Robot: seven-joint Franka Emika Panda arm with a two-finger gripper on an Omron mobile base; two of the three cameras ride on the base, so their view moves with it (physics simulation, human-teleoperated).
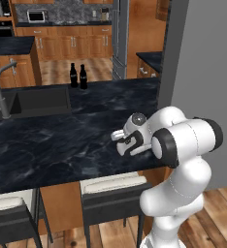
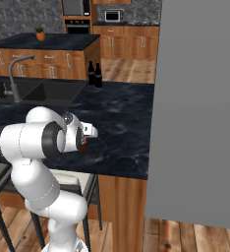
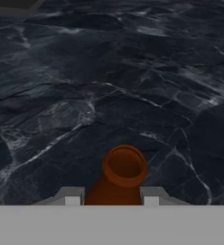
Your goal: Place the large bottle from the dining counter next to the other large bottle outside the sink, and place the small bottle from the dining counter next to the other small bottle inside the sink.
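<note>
The gripper point(image 3: 112, 201) has its two fingers narrow on both sides of the small bottle point(image 3: 119, 176) – it stands on the tabletop point(image 1: 62, 140). For a good lift, grip firmly below the neck, then rise straight before going toward the sink point(image 1: 38, 100).

We are looking at a dining counter point(image 1: 62, 140) showing black stone streaked with thin white marbling, over a warm orange-brown wooden base. The small bottle point(image 3: 121, 177) is showing amber-brown, its open rim a brighter orange, between two pale grey fingertips point(image 3: 71, 195). The arm point(image 1: 183, 160) is gleaming white with dark bands at its joints. The sink point(image 1: 38, 99) is reading matte black, its faucet point(image 1: 4, 89) grey. Two bottles point(image 1: 78, 76) by the sink are appearing black. The stools point(image 1: 110, 193) are wearing pale cushions on dark frames. The cabinets point(image 1: 72, 46) are glowing honey-brown, and the wall panel point(image 2: 200, 108) is sitting flat grey.
</note>
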